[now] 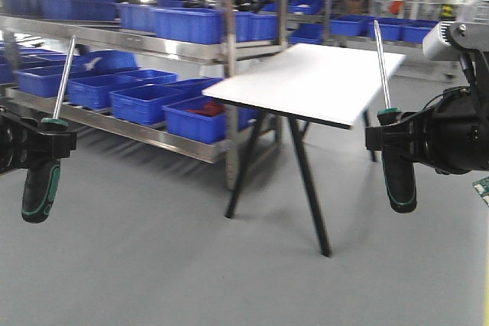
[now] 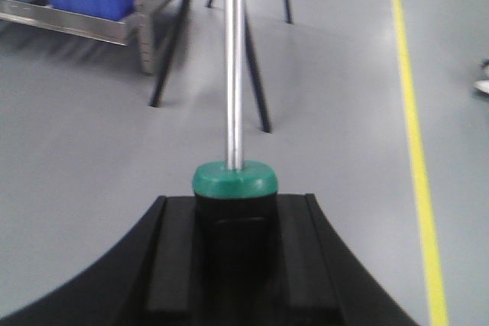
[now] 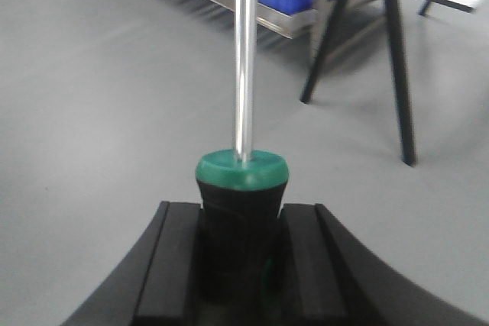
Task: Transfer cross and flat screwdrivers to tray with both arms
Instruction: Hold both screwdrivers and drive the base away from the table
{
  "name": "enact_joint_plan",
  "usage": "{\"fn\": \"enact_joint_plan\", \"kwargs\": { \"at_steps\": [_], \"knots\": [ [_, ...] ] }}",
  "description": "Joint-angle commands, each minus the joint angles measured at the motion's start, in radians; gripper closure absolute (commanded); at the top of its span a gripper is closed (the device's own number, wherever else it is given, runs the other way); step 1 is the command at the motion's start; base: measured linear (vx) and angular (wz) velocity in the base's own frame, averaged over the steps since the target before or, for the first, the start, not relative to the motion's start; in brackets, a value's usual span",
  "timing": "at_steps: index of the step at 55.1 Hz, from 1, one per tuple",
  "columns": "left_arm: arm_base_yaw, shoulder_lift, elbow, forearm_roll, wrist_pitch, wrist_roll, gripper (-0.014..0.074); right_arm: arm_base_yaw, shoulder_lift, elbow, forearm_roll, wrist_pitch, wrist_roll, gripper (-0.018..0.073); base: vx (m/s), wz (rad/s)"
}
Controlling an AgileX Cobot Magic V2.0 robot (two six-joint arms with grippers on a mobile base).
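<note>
I find the left gripper [image 1: 47, 141] clamped shut on the left screwdriver [image 1: 37, 187], its black pads closed on the handle just under the green collar. The handle hangs below the jaws. The steel shaft rises above them, leaning slightly right at the top. The right gripper [image 1: 388, 138] is likewise closed tight on the right screwdriver [image 1: 399, 181], again just below the green collar. Its handle hangs down and its shaft stands nearly upright, tipped a little left at the top. Both wrist views confirm the hold, with each handle seated between the two pads and the shaft running straight away from the camera. I cannot tell from any view which tip is cross and which is flat. Both tools are held in the air above the grey floor [image 1: 191, 265], well apart, one at each edge of the front view. Between and beyond them stands a white-topped table [image 1: 321, 82] on black legs. On the far left is a steel shelving rack [image 1: 114, 40] loaded with blue bins [image 1: 141, 102]. A yellow floor line [image 2: 416, 158] runs along the right in the left wrist view.
</note>
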Motion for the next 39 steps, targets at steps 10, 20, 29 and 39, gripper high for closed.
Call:
{"fn": "enact_joint_plan", "kwargs": {
  "at_steps": [10, 20, 29, 39],
  "knots": [
    [-0.005, -0.026, -0.032, -0.024, -0.085, -0.009, 0.0602, -0.003, -0.031, -0.037, 0.005, -0.087, 0.0, 0.0567, 0.56, 0.57],
    [-0.005, -0.026, -0.032, -0.024, -0.085, -0.009, 0.0602, -0.003, -0.031, -0.037, 0.005, -0.087, 0.0, 0.0567, 0.57, 0.55],
    [-0.005, -0.026, -0.032, -0.024, -0.085, -0.009, 0.0602, -0.003, -0.031, -0.037, 0.005, -0.086, 0.0, 0.0567, 0.58, 0.54],
    [-0.005, -0.026, -0.032, -0.024, -0.086, -0.009, 0.0602, -0.003, -0.031, -0.037, 0.005, -0.086, 0.0, 0.0567, 0.58, 0.56]
  ]
}}
